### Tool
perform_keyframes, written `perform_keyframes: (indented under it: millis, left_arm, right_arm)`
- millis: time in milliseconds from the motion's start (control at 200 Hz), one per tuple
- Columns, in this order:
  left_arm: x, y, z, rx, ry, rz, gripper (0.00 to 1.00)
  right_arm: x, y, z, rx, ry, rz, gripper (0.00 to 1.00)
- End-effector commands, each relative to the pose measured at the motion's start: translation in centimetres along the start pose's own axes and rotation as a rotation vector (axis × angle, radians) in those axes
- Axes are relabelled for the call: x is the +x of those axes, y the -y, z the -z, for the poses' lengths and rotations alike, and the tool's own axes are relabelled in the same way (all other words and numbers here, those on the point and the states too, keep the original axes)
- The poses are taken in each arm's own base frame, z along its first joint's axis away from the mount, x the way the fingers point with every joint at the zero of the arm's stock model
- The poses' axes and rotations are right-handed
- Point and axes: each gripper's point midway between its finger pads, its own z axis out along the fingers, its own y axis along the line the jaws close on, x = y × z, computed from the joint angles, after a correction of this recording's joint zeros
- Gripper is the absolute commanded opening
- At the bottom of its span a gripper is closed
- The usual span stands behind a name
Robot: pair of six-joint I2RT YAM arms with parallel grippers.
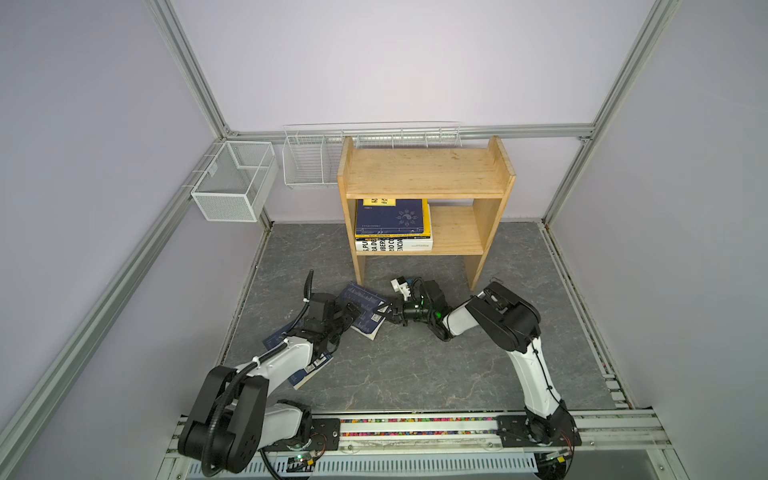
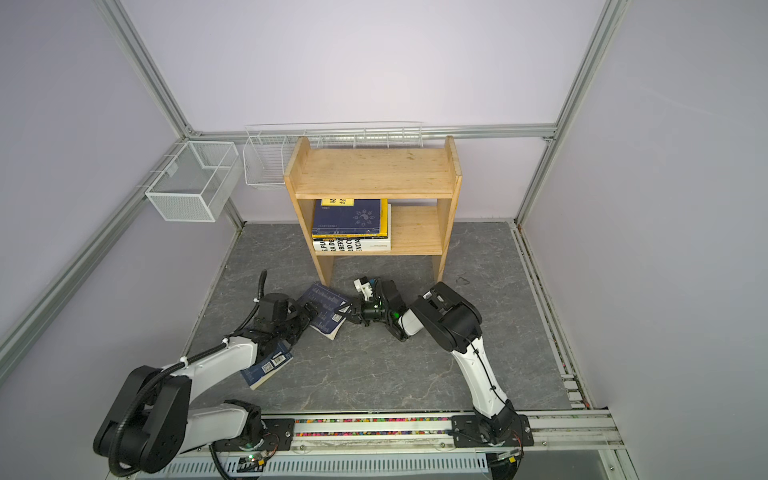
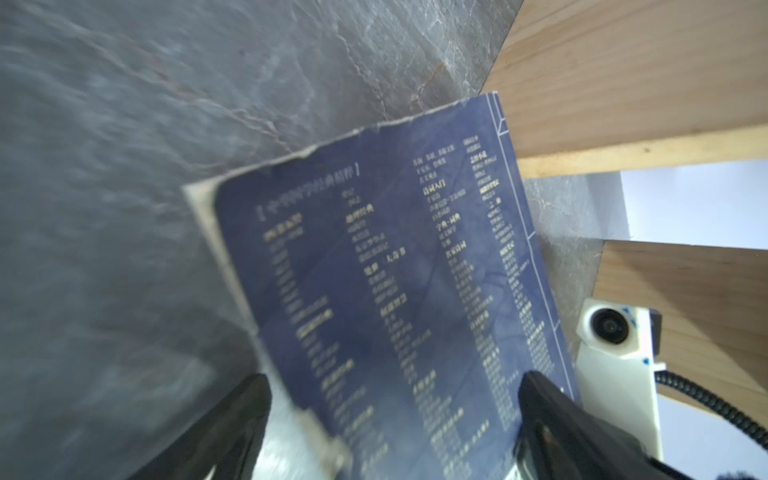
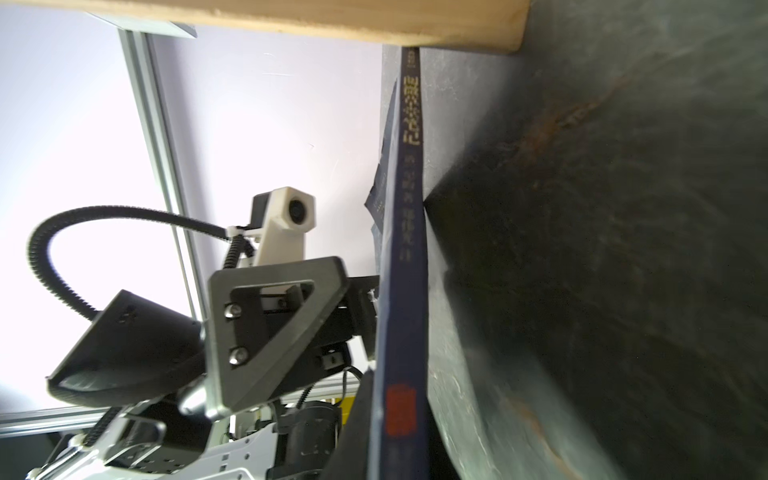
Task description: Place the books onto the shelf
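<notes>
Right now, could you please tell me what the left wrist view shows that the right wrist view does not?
Only the left wrist view: the navy book's back cover with columns of pale print, the open left gripper spread across it, and the right arm's wrist camera.
Only the right wrist view: the same book edge-on, its spine bearing a red stamp, plus the left arm's wrist camera and its cable.
Both: the navy book, part of the wooden shelf and the grey floor.
</notes>
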Motion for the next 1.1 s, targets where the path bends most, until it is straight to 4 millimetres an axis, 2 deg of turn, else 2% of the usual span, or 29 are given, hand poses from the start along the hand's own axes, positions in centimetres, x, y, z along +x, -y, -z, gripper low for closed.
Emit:
perform_keyframes:
  millis: [0, 115, 200, 325, 390, 435, 505, 550, 640, 710, 930, 1095]
  left_arm:
    - [-0.5, -0.7, 2.5, -0.069, 0.036, -0.039, 0.95]
    - [-1.8, 1.2, 5.9, 0.002, 0.095, -0.043, 0.95]
    - [-2.7, 3.5, 9.2, 0.082, 0.117, -0.063, 0.95]
    - [-4.1, 7.0, 14.6, 0.208, 0.153, -0.092, 0.96]
    - [-5.0, 9.8, 17.4, 0.314, 0.168, -0.106, 0.96]
    - [-5.2, 12.6, 19.5, 0.426, 0.152, -0.132, 0.96]
    - [-4.8, 16.8, 22.2, 0.585, 0.078, -0.183, 0.96]
    - [-4.5, 18.6, 23.3, 0.639, 0.026, -0.196, 0.95]
    - [-4.2, 20.7, 23.1, 0.701, -0.084, -0.166, 0.93]
    - [-4.3, 21.4, 22.8, 0.729, -0.125, -0.14, 0.91]
    - [-4.4, 19.9, 20.4, 0.625, -0.154, -0.101, 0.91]
    - [-4.4, 18.9, 19.0, 0.588, -0.167, -0.072, 0.88]
  right_arm:
    - [-0.1, -3.0, 1.1, 0.035, 0.026, 0.109, 0.08]
    - [1.8, -4.4, 2.2, 0.287, -0.039, 0.314, 0.07]
    - [3.4, -7.8, 3.1, 0.432, -0.097, 0.563, 0.07]
    - [4.8, -12.3, 4.3, 0.428, -0.128, 0.744, 0.07]
    - [5.0, -14.2, 5.2, 0.479, -0.123, 0.87, 0.07]
    - [4.8, -15.3, 5.8, 0.537, -0.115, 0.974, 0.07]
    - [4.4, -17.0, 6.9, 0.623, -0.093, 1.126, 0.07]
    - [3.8, -17.9, 7.6, 0.687, -0.062, 1.216, 0.07]
    - [2.7, -19.6, 8.8, 0.802, 0.018, 1.386, 0.07]
    - [2.2, -20.8, 9.3, 0.875, 0.064, 1.504, 0.07]
    - [2.3, -23.3, 9.2, 0.984, 0.1, 1.725, 0.09]
    - [3.4, -24.4, 8.3, 0.988, 0.085, 1.848, 0.1]
